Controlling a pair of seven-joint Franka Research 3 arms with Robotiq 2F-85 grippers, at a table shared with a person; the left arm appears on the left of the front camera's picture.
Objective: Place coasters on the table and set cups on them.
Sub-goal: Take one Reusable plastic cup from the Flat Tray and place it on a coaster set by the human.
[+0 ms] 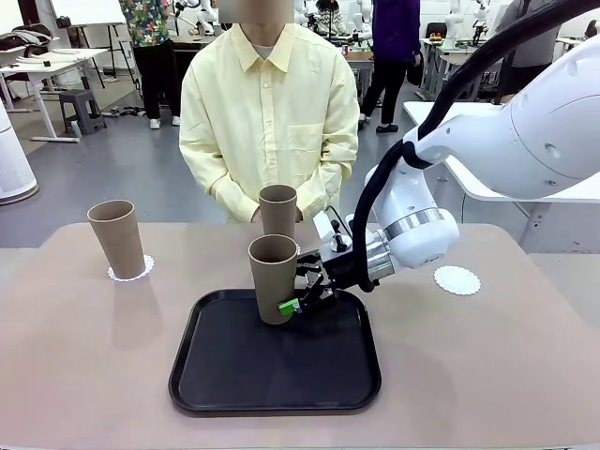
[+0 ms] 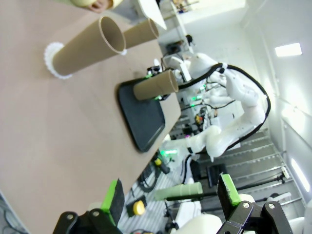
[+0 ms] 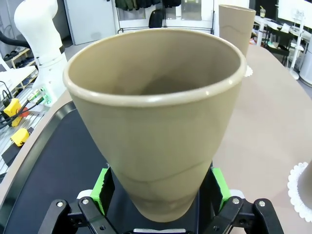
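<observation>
Front view: right claw (image 1: 302,298) wide around tray (image 1: 216,375) cup (image 1: 273,278); left claw (image 2: 170,195) wide.

The beige tabletop (image 1: 84,375) carries a black tray (image 1: 234,370) at near centre. A doily (image 1: 130,273) at far left bears a brown cup (image 1: 117,238); a bare doily (image 1: 457,279) lies at right. Another cup (image 1: 277,209) stands beyond the tray, its base hidden.

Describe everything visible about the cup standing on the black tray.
The cup is a tall, handleless, matte brown-beige tumbler, tapering from a wide rounded rim to a narrow base. It is empty and stands upright at the far side of the black tray. The right hand brackets its lower part, green pads on either side; contact cannot be confirmed.
</observation>
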